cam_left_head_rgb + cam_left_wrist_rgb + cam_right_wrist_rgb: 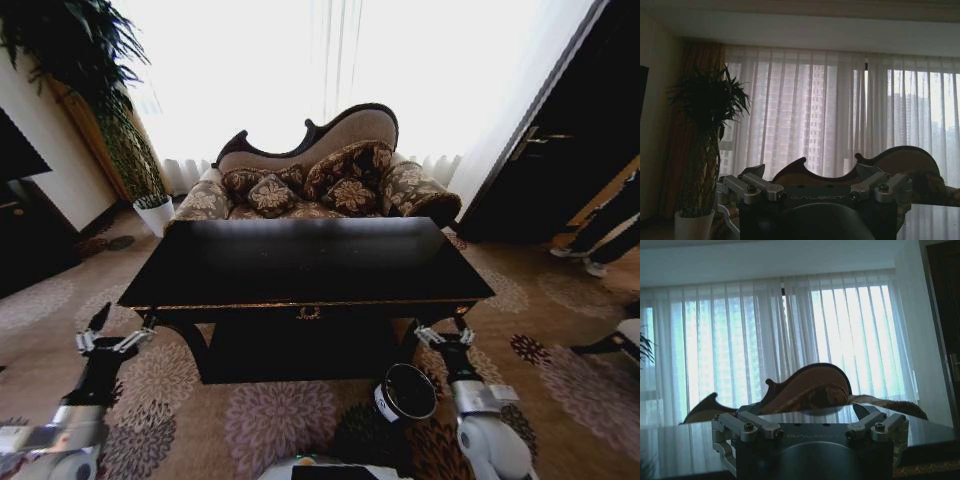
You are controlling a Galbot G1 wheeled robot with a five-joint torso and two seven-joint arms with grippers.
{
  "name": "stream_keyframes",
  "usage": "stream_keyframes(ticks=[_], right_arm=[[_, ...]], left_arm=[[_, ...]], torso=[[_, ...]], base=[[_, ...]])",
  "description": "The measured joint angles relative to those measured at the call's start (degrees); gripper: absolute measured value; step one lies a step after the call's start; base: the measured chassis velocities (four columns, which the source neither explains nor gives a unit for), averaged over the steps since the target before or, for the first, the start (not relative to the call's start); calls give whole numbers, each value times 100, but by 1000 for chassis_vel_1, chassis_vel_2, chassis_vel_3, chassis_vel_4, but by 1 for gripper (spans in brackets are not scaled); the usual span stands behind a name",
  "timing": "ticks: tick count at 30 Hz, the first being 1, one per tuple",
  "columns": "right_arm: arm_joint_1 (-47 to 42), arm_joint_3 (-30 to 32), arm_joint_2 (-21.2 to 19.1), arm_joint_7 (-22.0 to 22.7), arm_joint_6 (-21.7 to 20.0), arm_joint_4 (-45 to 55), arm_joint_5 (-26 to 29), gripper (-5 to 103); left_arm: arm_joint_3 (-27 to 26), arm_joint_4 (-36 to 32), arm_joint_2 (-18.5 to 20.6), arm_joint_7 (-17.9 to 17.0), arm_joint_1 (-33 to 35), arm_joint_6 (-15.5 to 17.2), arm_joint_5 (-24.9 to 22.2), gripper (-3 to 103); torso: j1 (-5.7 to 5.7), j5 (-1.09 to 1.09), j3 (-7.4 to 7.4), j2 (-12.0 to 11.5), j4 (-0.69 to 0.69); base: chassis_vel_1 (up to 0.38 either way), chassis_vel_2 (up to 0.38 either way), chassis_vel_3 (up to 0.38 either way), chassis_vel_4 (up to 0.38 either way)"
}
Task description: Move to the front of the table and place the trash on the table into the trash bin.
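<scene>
Black trash bin point(405, 391) beside right gripper point(444, 337); left gripper point(112, 334) spread; right's fingers spread too.

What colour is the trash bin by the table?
Black, with a white label on its side; the bin shows best in the head view, on the carpet beside the right gripper.

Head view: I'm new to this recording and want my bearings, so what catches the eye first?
The glossy black table dominates the middle, its top bare of trash, with the patterned sofa behind it against bright curtains. The small round trash bin stands on the floral carpet near the table's front, close to the right gripper; the left gripper is raised by the table's front left corner, fingers apart.
</scene>
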Motion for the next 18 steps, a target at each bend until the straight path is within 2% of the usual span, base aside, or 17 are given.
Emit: stream_keyframes(ticks=[2,6,10,12,18], right_arm=[[82,28,-30,-3,107,63,43,100],[139,38,-54,8,153,108,50,100],[114,30,-14,-37,185,119,37,100],[78,14,27,-69,205,128,8,100],[29,-30,80,-204,279,164,-7,100]], left_arm=[[-69,37,25,-208,-26,108,-95,100],[-181,11,33,-337,-56,196,-236,100],[-334,38,98,-225,-102,208,-343,100],[-400,130,147,18,-108,91,-360,100],[-400,83,125,222,-97,-33,-434,100]], torso=[[0,-1,0,0,0],[0,-1,1,0,0],[0,1,0,0,-1],[0,-1,0,0,-1],[0,0,0,0,0]], base=[[0,0,0,0],[0,0,0,0],[0,0,0,0],[0,0,0,0],[0,0,0,0]])
